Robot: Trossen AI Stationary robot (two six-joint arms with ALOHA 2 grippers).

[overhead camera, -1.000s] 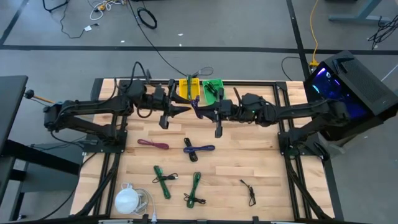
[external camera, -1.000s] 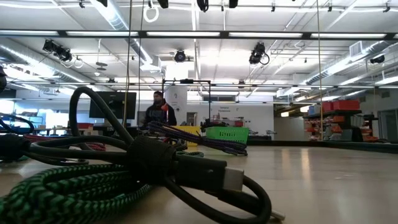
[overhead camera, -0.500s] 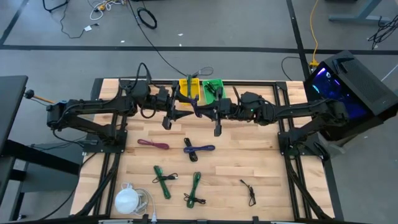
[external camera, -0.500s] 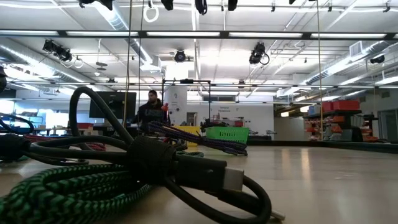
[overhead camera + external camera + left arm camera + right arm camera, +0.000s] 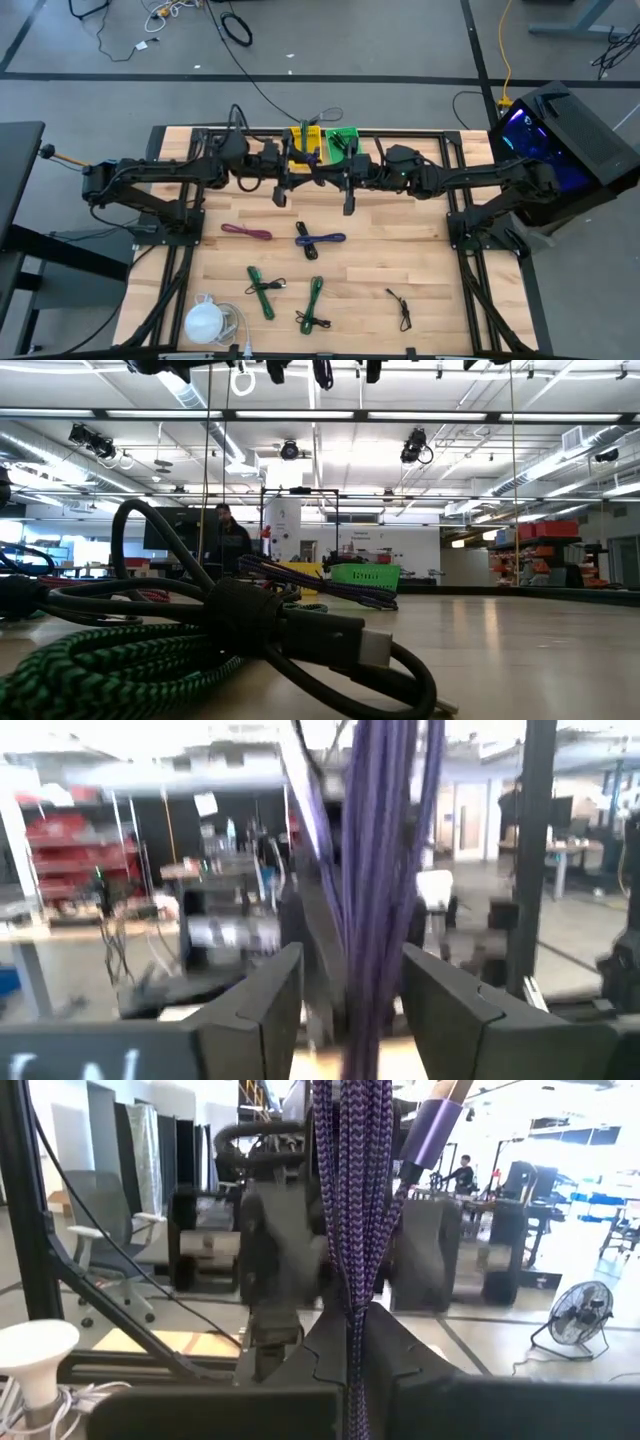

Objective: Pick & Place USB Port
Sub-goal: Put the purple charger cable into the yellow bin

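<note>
From above, you have both arms meeting at the far middle of the surface (image 5: 420, 250), the left tool (image 5: 287, 172) and the right tool (image 5: 340, 176) facing each other with the purple cable (image 5: 316, 172) slung between them, just near of the yellow bin (image 5: 304, 141) and green bin (image 5: 343, 140). This looks like a hand-over or a shared carry toward the bins. Next you need one tool to hold the cable cleanly and take it over a bin rim without snagging.

At table height, the other cables (image 5: 200, 630) lie in the near foreground; the bins sit far back, with bare surface to the right. A person (image 5: 228, 538) stands in the room beyond.

Your left wrist view shows the purple cable hanging between its fingers (image 5: 260, 1010), not clenched on it.

Your right wrist view shows its fingers (image 5: 395, 1355) clamped on the same cable.
</note>
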